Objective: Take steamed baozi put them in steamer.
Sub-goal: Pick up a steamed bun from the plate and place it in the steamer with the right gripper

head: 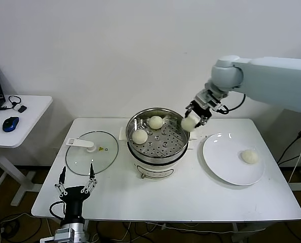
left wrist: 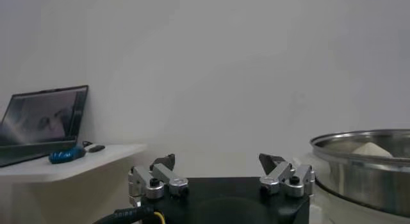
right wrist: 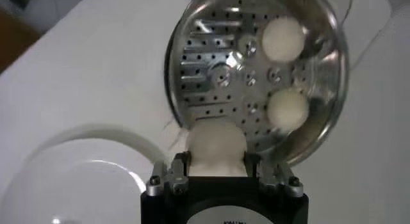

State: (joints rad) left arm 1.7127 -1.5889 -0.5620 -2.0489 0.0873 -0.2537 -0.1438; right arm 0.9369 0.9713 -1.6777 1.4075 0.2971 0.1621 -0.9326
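The steamer (head: 178, 130) stands mid-table with its perforated tray showing. Two baozi lie in it, one at the front left (head: 139, 136) and one at the back (head: 155, 122); the right wrist view shows them too (right wrist: 284, 38) (right wrist: 287, 109). My right gripper (head: 190, 123) is shut on a third baozi (right wrist: 214, 145) and holds it in the air just above the steamer's right rim (right wrist: 333, 116). A fourth baozi (head: 250, 156) lies on the white plate (head: 221, 157) at the right. My left gripper (head: 76, 183) is open and empty, parked in the air at the table's front left.
A flat glass lid (head: 91, 152) with a white handle lies left of the steamer. A side table (head: 31, 109) at far left carries a blue mouse (head: 10, 123) and a laptop (left wrist: 41, 123). The steamer's wall (left wrist: 368, 174) shows in the left wrist view.
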